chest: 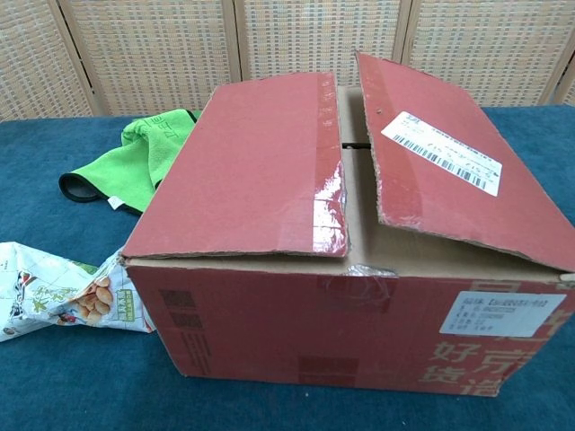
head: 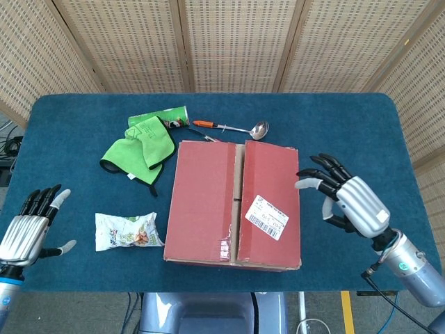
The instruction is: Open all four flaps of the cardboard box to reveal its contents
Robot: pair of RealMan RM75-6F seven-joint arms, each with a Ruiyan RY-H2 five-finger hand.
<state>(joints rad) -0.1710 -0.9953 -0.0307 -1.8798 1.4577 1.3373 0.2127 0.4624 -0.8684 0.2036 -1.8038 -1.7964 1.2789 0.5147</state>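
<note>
A red cardboard box sits mid-table, its two top flaps folded down with a narrow gap between them. In the chest view the box fills the frame; its right flap, with a white label, is lifted slightly at the inner edge, and the left flap lies flat. My right hand is partly closed, fingers curled, just right of the box's right edge, not touching it. At the table's front left corner my left hand hangs open. Neither hand shows in the chest view.
A green cloth, a green can and a ladle lie behind the box at left. A snack bag lies against the box's left side. The blue table spreads to the right.
</note>
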